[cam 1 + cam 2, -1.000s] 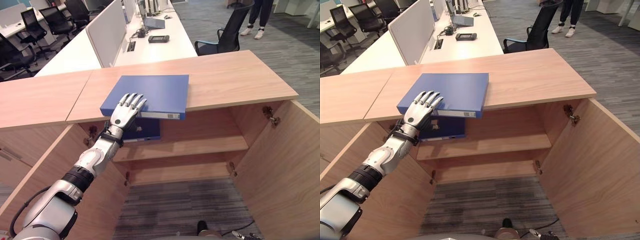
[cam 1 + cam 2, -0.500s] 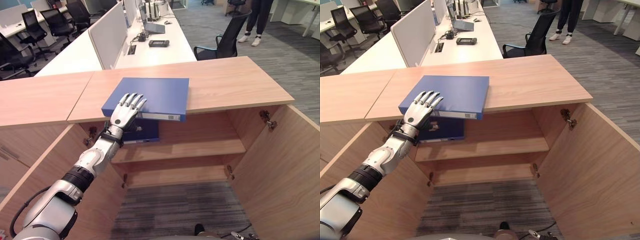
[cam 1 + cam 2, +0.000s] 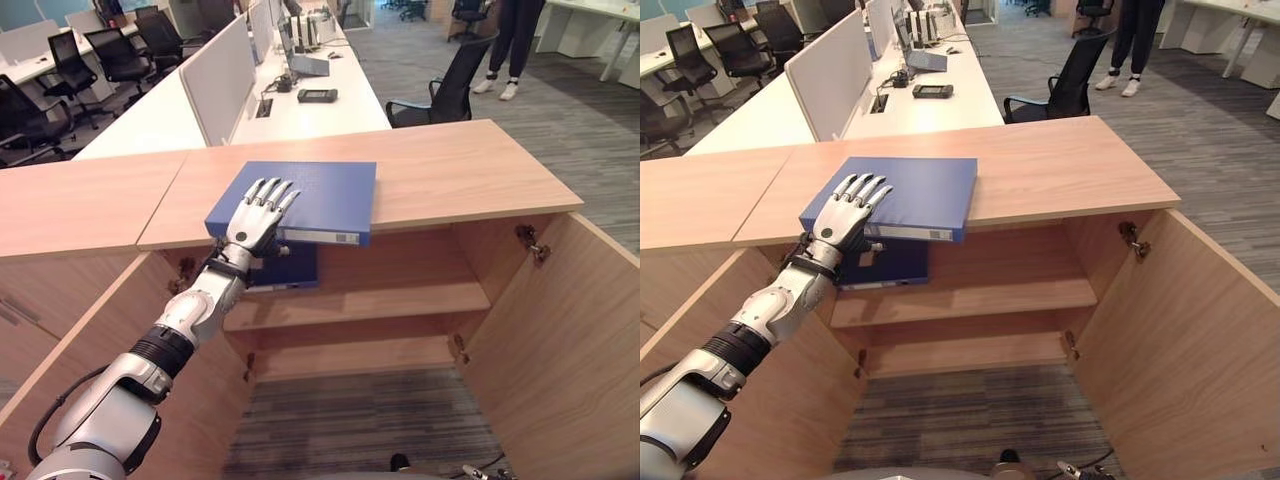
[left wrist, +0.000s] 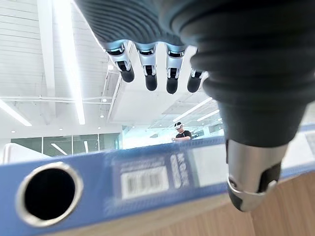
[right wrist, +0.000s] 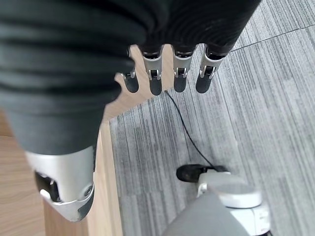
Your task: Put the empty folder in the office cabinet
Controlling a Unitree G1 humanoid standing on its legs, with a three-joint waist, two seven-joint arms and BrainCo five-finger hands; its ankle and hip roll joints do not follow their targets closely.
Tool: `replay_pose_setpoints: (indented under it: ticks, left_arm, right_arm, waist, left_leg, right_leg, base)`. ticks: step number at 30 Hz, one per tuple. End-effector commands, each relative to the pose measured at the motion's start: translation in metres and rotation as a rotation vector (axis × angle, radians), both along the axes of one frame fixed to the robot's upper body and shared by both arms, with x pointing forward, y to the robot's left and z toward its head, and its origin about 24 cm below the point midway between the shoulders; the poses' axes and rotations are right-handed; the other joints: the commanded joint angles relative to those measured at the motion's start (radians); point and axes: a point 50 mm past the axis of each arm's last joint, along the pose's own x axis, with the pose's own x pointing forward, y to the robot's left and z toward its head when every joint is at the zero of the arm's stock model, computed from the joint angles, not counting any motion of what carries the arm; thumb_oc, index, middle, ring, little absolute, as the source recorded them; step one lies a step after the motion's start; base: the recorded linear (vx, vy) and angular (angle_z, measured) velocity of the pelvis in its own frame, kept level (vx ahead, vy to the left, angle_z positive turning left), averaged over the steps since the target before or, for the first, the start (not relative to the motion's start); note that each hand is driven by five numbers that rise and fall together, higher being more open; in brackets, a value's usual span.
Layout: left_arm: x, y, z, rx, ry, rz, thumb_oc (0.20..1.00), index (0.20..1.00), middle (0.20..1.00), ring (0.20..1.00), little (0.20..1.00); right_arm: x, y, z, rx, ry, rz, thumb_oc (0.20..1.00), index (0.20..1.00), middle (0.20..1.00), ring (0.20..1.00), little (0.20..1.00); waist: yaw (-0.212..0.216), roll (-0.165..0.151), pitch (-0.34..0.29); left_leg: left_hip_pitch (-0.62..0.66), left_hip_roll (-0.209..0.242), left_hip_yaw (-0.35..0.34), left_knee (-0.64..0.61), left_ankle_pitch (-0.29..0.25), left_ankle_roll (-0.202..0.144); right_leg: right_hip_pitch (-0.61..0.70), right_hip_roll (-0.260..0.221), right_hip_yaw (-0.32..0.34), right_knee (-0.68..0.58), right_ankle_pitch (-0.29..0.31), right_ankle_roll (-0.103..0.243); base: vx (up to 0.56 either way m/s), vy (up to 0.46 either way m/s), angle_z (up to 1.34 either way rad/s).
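Observation:
A blue folder lies flat on the wooden cabinet top, its spine overhanging the front edge. My left hand hovers just above the folder's near left corner, fingers straight and spread. In the left wrist view the fingers reach over the folder spine with its ring hole and label, and the thumb sits in front of it. A second blue folder lies flat inside the cabinet at the left of the upper shelf. My right hand hangs open over the carpet.
Both cabinet doors stand open: the right door and the left door. Two wooden shelves run across the inside. Behind the cabinet are white desks, a black chair and a standing person.
My left hand has risen a little above the folder. The camera has shifted slightly; the folder has kept its place on the cabinet top.

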Motion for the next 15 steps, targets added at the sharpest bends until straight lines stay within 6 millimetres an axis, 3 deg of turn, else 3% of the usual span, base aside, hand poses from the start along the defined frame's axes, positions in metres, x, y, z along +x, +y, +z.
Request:
replay_pose_setpoints:
  ticks: [1, 15]
  left_arm:
    - [0.0221, -0.0098, 0.0616, 0.001, -0.176, -0.028, 1.0, 1.0, 1.0, 1.0, 1.0]
    - [0.022, -0.0097, 0.0544, -0.01, -0.15, -0.022, 1.0, 1.0, 1.0, 1.0, 1.0]
  right_arm:
    - [0.0081, -0.0011, 0.0002, -0.019, 0.018, 0.006, 1.0, 1.0, 1.0, 1.0, 1.0]
    - [0.0035, -0.0032, 0.0002, -0.026, 0.03, -0.009, 1.0, 1.0, 1.0, 1.0, 1.0]
  waist:
    - [-0.002, -0.001, 0.05]
    - [-0.01, -0.001, 0.052]
  left_leg:
    - [0.015, 0.045, -0.016, 0.012, -0.055, -0.056]
    - [0.016, 0.047, -0.01, 0.012, -0.054, -0.057]
  right_leg:
    - [0.085, -0.042, -0.034, 0.007, -0.139, 0.096]
    - [0.082, -0.038, -0.03, 0.007, -0.14, 0.095]
  base:
    - [0.0, 0.0, 0.0]
    - [0.0, 0.0, 0.0]
